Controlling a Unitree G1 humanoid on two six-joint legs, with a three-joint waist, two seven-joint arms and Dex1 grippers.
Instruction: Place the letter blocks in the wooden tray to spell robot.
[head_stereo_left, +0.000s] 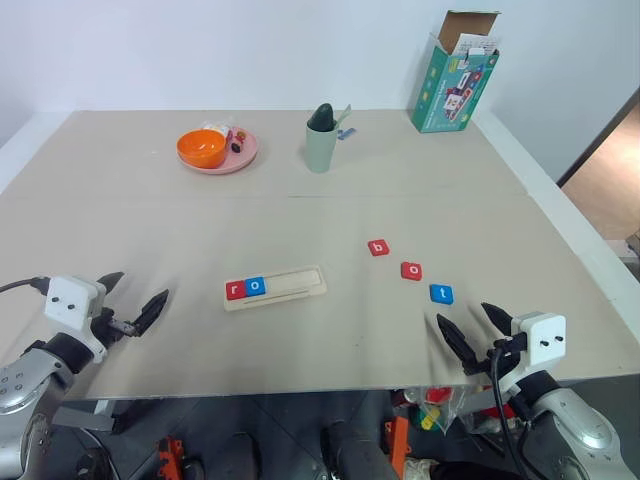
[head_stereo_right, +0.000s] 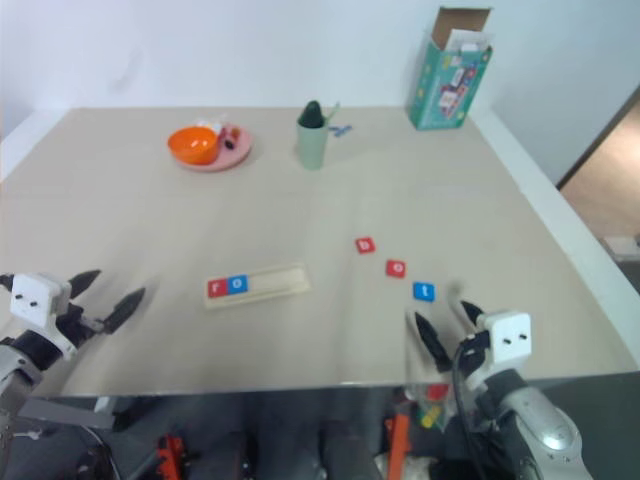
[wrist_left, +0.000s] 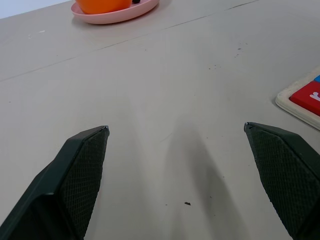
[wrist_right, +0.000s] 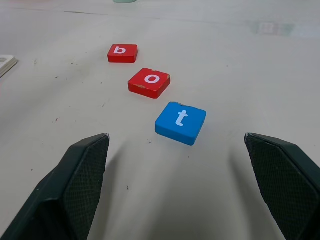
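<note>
The wooden tray (head_stereo_left: 276, 288) lies at the table's middle front, holding a red r block (head_stereo_left: 235, 290) and a blue o block (head_stereo_left: 255, 286) at its left end. Loose on the table to its right, in a diagonal row, are a red b block (head_stereo_left: 378, 248), a red o block (head_stereo_left: 411, 271) and a blue t block (head_stereo_left: 441, 294). My right gripper (head_stereo_left: 472, 328) hovers open just in front of the t block (wrist_right: 180, 122). My left gripper (head_stereo_left: 132, 300) is open near the front left, apart from the tray's end (wrist_left: 300, 102).
At the back stand a pink plate (head_stereo_left: 238, 159) with an orange bowl (head_stereo_left: 201, 148), a green cup (head_stereo_left: 320, 145) and an open teal box (head_stereo_left: 454, 82). The table's front edge runs just below both grippers.
</note>
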